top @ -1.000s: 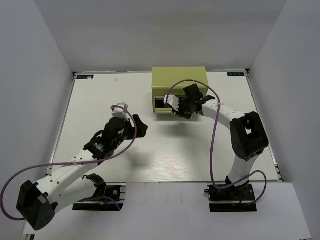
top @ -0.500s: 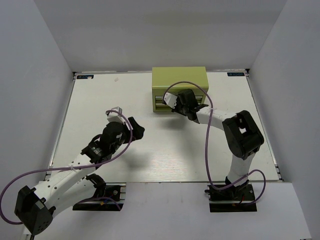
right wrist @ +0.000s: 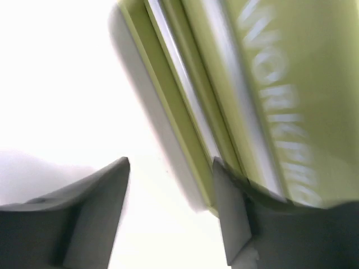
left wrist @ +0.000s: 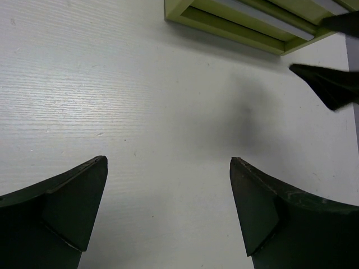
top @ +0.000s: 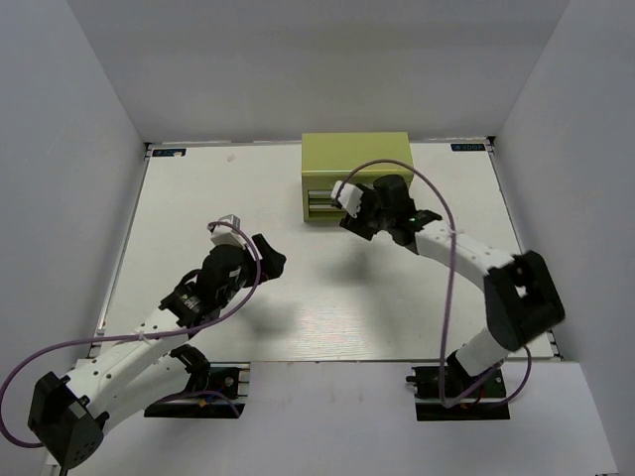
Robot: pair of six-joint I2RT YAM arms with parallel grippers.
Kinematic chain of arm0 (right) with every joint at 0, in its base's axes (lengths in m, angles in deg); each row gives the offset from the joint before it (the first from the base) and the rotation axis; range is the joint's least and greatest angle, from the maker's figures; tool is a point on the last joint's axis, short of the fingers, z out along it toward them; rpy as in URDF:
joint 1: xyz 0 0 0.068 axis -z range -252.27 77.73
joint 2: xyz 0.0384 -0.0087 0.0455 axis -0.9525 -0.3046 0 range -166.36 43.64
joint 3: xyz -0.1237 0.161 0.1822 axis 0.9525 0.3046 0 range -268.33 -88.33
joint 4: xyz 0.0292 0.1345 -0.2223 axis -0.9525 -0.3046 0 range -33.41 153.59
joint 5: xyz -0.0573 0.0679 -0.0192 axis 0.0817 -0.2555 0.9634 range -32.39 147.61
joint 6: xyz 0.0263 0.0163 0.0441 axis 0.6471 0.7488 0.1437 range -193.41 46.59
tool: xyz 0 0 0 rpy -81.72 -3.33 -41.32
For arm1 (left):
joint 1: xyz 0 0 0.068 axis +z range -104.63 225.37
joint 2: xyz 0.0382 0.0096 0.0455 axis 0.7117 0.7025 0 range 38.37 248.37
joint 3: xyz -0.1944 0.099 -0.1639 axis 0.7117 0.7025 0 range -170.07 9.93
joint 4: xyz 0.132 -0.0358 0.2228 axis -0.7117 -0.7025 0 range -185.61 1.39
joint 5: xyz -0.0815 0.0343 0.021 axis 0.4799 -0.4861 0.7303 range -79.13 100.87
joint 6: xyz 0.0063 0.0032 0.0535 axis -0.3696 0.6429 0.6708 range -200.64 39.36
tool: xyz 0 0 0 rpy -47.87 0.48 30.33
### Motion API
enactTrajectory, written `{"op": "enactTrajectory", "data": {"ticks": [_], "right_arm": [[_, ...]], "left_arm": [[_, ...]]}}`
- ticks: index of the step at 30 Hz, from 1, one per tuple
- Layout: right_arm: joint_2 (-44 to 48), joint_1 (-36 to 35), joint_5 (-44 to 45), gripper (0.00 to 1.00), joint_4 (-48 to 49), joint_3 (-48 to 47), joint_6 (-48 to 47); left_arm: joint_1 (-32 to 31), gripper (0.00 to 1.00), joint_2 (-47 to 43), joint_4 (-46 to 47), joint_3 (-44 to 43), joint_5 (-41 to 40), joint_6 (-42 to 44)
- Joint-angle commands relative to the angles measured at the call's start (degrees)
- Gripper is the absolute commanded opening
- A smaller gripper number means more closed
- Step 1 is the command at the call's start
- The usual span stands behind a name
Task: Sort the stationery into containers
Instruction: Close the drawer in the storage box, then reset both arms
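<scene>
At the left side, the white table (top: 189, 198) runs up to the left wall (top: 69, 149), and a wide stretch of its surface lies open between that edge and the left arm (top: 149, 332). The left gripper (top: 270, 253) hangs over the middle part of the table, well apart from every edge. Its jaws stand fully wide and hold nothing. In the left wrist view only plain tabletop shows between the two dark fingers (left wrist: 61, 207).

From there to the yellow-green chest (top: 357, 159) the surface is open too. The chest stands at the far edge of the table, a little right of the centre, with its shallow drawers (top: 322, 201) turned toward the arms.

The right gripper (top: 355, 220) is just in front of the lower drawers, jaws parted with nothing between them. In the right wrist view one finger (right wrist: 230, 202) is very near the bottom corner of the chest, and I cannot tell if it touches. Right of the chest, a strip of table lies before the right wall (top: 575, 149).
</scene>
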Motion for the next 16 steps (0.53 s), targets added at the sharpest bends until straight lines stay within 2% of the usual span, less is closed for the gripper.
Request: {"op": "enactTrajectory", "data": {"ticks": [1,2,5,8,9,16], "right_arm": [[8.4,0.1,-11.5,0.84,-4.8,0.5,6.1],[10.3,0.1,-12.1,0.9,-6.9,0.4,7.2],[15.4,0.0,-13.4,0.9,-6.4,2.4,14.1],[19.4,0.1,-9.9,0.9,-3.3,5.4,22.4],[21.4,0.1,-6.1,0.9,-2.9,5.7,24.8],[24.6,0.8,1.5,0.9,-1.2,9.6,25.8]], "left_arm": [[0.0,1.0,-1.0,1.2,1.0,0.9,-0.5],[0.0,1.0,-1.0,1.8,1.0,0.9,-0.5],[0.0,1.0,0.2,2.3,1.0,1.9,0.2],[0.0,1.0,1.3,2.3,-0.2,2.4,1.3],[0.0,1.0,1.3,2.3,-0.7,2.5,1.8],[0.0,1.0,1.3,5.0,-0.2,4.2,4.0]]}}
